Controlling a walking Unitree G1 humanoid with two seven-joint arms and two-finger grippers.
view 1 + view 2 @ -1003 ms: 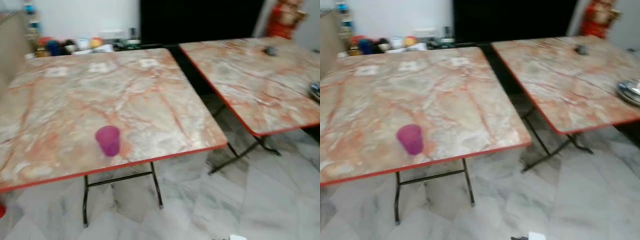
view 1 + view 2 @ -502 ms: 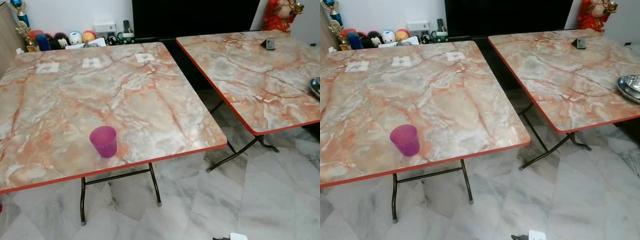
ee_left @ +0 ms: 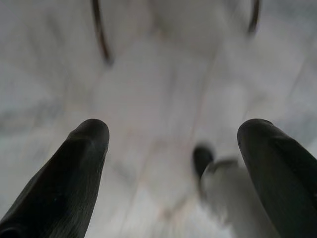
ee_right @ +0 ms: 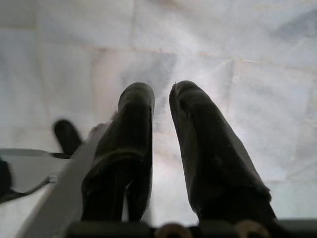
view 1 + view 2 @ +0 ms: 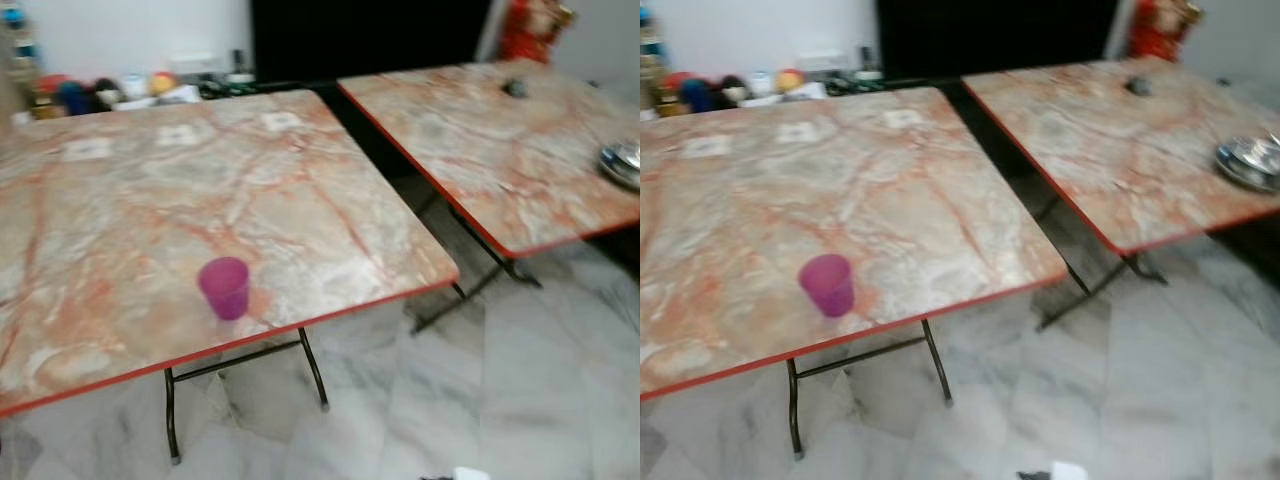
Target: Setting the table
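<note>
Purple cup (image 5: pixel 224 287) upright near front edge of left surface (image 5: pixel 120 210), ahead of and above both hanging tools, nearer left tool (image 3: pixel 171 144), fingers spread and empty; right tool (image 4: pixel 161 106) nearly closed, empty.

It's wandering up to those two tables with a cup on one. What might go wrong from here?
The purple cup stands near the left table's front edge, so a bump might tip it off. The metal dishes sit near the right table's edge too. The head views are blurred, so aiming may suffer.
</note>
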